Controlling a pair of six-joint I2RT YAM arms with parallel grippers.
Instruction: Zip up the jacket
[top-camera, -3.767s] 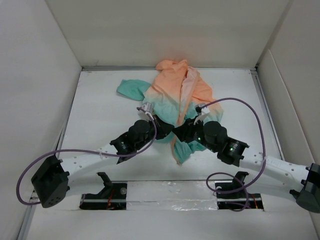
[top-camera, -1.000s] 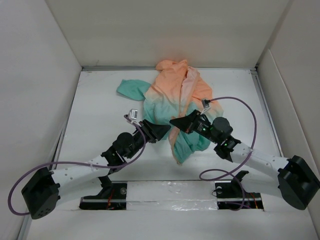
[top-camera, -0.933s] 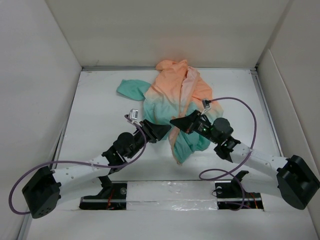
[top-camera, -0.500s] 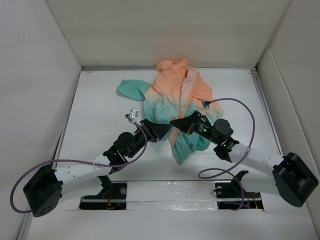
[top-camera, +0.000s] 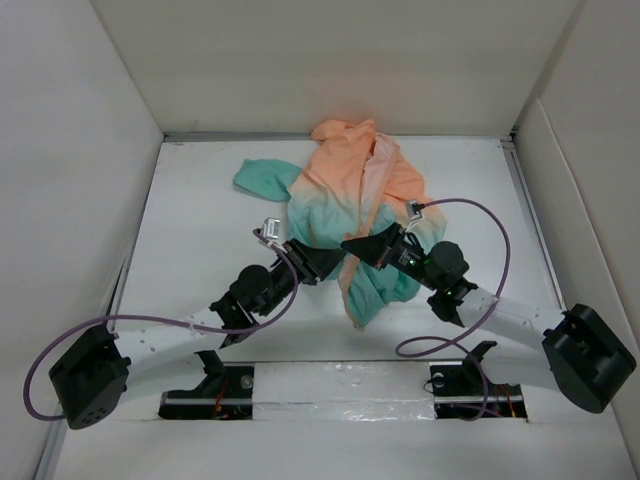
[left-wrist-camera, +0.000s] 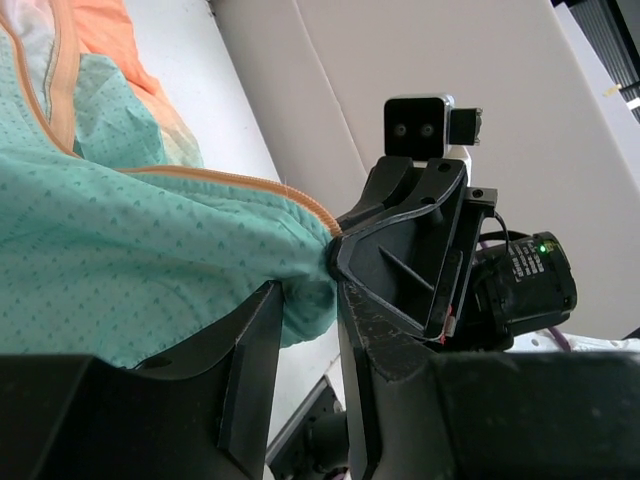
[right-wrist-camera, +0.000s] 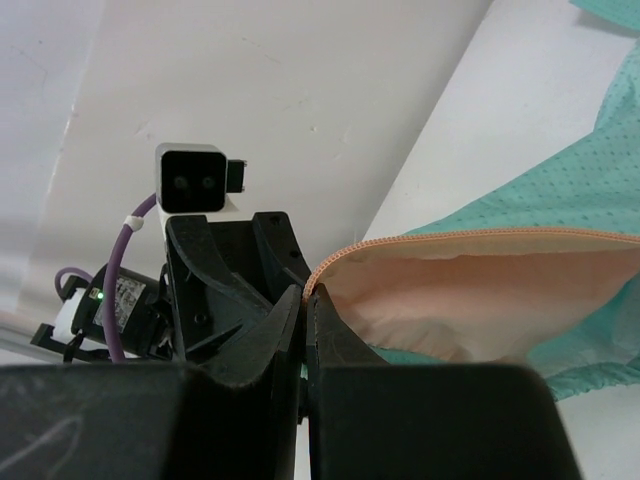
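Crumpled jacket (top-camera: 345, 190) on the white counter (top-camera: 200, 250), at its middle toward the far side. Peach-orange hood (top-camera: 345, 135) farthest, one teal sleeve (top-camera: 262, 178) thrown out to the left, pale pink lining (top-camera: 378, 175) showing down the open front, teal hem end nearest.

Left tool (top-camera: 334, 263) and right tool (top-camera: 346, 243) tip to tip at the near part of the garment, just beside each other, each arm reaching in from its own near corner.

From the left wrist: left tool (left-wrist-camera: 308, 330) closed down to a narrow gap on a bunched fold of the teal dotted jacket (left-wrist-camera: 150, 270), cloth filling the space between the fingers (left-wrist-camera: 250, 360). Orange zipper trim (left-wrist-camera: 240, 183) along the top of that fold, ending at the tip of the right tool (left-wrist-camera: 336, 245) directly opposite.

From the right wrist: right tool (right-wrist-camera: 305, 300) pressed almost fully together, pinching the end of the zipper trim (right-wrist-camera: 450, 238) right at the fingertips. Lining (right-wrist-camera: 470, 290) hanging below that edge, teal of the jacket (right-wrist-camera: 600, 170) around it. Left tool (right-wrist-camera: 280, 280) facing it from the left; tips touching or only very near, cannot tell which.
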